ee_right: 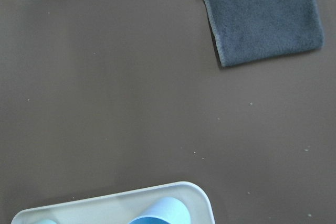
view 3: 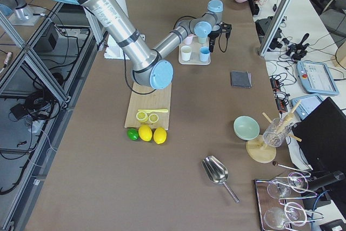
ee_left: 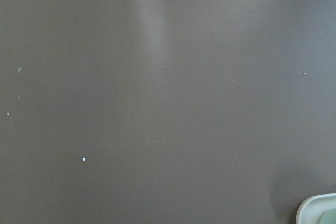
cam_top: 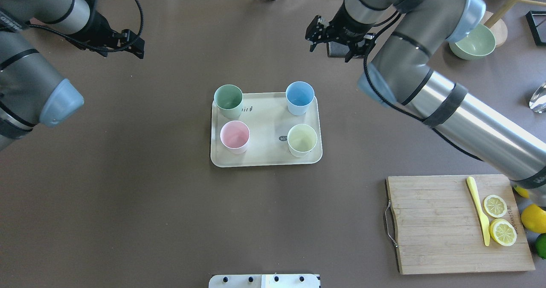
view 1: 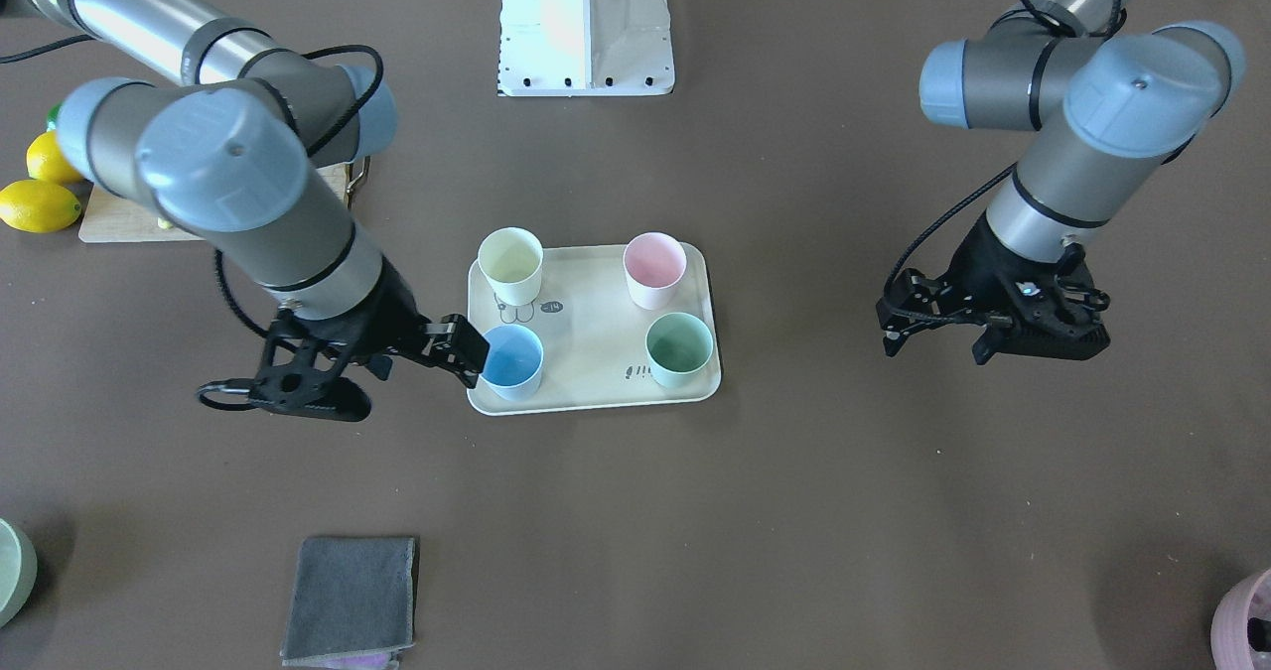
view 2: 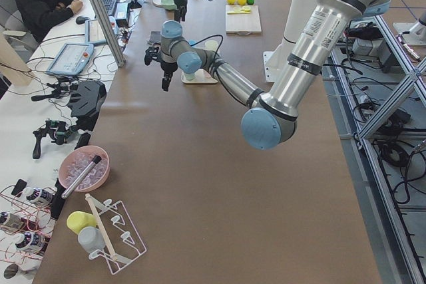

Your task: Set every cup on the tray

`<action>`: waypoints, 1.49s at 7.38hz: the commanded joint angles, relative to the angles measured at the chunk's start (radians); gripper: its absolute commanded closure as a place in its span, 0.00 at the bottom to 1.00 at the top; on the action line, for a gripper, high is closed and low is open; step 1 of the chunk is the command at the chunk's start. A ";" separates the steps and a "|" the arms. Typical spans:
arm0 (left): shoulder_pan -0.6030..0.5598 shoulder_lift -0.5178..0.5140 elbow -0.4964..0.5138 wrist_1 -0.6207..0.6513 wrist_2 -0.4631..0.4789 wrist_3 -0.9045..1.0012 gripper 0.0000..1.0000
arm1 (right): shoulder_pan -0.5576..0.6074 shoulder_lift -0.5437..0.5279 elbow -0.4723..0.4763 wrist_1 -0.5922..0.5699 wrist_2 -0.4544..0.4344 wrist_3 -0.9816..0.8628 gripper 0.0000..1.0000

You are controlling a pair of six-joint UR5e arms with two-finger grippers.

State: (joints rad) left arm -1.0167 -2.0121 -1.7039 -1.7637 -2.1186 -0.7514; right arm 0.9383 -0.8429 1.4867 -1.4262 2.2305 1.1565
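Note:
The cream tray (view 1: 596, 337) lies at the table's middle and carries all the cups upright: pale yellow (view 1: 510, 263), pink (view 1: 654, 265), light blue (view 1: 512, 357) and mint green (view 1: 679, 345). The overhead view shows the same tray (cam_top: 266, 126) with the green (cam_top: 228, 99), blue (cam_top: 300, 96), pink (cam_top: 234, 135) and yellow (cam_top: 302, 138) cups. My right gripper (view 1: 469, 352) is open and empty, raised just beside the blue cup. My left gripper (view 1: 933, 344) is open and empty, well off the tray's other side. The right wrist view shows the blue cup (ee_right: 157, 213).
A wooden cutting board (cam_top: 435, 224) with lemon slices and a yellow knife lies on my right, whole lemons (view 1: 38, 203) beside it. A grey cloth (view 1: 353, 601), a green bowl (cam_top: 473, 42) and a mauve pot (view 1: 1246, 620) lie along the far edge.

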 commanded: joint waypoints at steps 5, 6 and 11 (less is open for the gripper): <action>-0.362 0.300 -0.052 -0.104 -0.167 0.291 0.02 | 0.466 -0.436 -0.001 -0.086 0.150 -0.884 0.00; -0.362 0.323 -0.040 -0.103 -0.155 0.297 0.02 | 0.524 -0.458 -0.049 -0.088 0.152 -1.003 0.00; -0.548 0.427 -0.020 0.013 -0.167 0.486 0.02 | 0.609 -0.536 -0.092 -0.077 0.146 -1.143 0.00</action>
State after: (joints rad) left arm -1.5225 -1.5988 -1.7059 -1.8122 -2.2825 -0.3060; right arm 1.5382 -1.3646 1.3904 -1.5076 2.3817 0.0187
